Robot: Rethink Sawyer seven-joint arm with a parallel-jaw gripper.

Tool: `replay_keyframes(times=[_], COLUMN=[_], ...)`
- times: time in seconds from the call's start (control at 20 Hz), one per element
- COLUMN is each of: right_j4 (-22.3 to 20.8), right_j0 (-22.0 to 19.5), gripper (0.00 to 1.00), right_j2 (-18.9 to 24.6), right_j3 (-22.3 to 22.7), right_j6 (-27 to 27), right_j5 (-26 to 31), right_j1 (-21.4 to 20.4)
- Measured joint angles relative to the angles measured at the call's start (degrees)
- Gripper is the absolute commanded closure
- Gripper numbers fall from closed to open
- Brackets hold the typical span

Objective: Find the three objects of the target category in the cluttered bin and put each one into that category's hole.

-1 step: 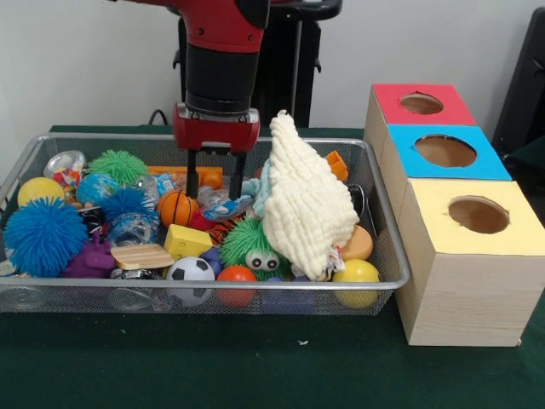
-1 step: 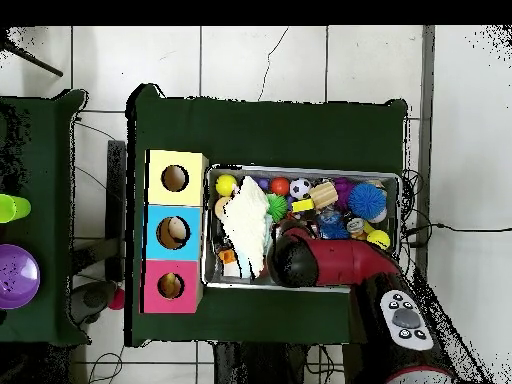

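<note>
A wire mesh bin (image 1: 213,288) holds a heap of toys. My gripper (image 1: 215,189) hangs over its middle, open, with nothing between the fingers. Its fingertips reach down to the top of the clutter, beside a small basketball (image 1: 174,207) and a crinkly clear wrapper (image 1: 223,204). A crumpled white cloth (image 1: 306,204) stands tall just right of the gripper. In front lie a yellow block (image 1: 187,241), a green fuzzy toy with eyes (image 1: 249,243), a soccer ball (image 1: 189,271) and a red ball (image 1: 236,275). In the overhead view the arm (image 2: 300,258) hides the gripper.
Right of the bin stand three boxes with round top holes: red (image 1: 421,103), blue (image 1: 444,151), yellow (image 1: 479,215). A big blue spiky ball (image 1: 43,236), a wooden block (image 1: 141,256) and a purple toy (image 1: 85,260) fill the bin's left. A yellow ball (image 1: 356,273) sits at its front right.
</note>
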Motion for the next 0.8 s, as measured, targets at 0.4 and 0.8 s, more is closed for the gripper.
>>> replay_keyframes(times=[0.4,0.8], right_j4=[0.19,0.52], right_j0=[-0.47,-1.52], gripper=[0.0,0.0], right_j2=[0.0,0.01], right_j3=[0.15,0.21], right_j6=[0.0,0.0], right_j5=[-0.01,-0.01], right_j1=[1.87,2.53])
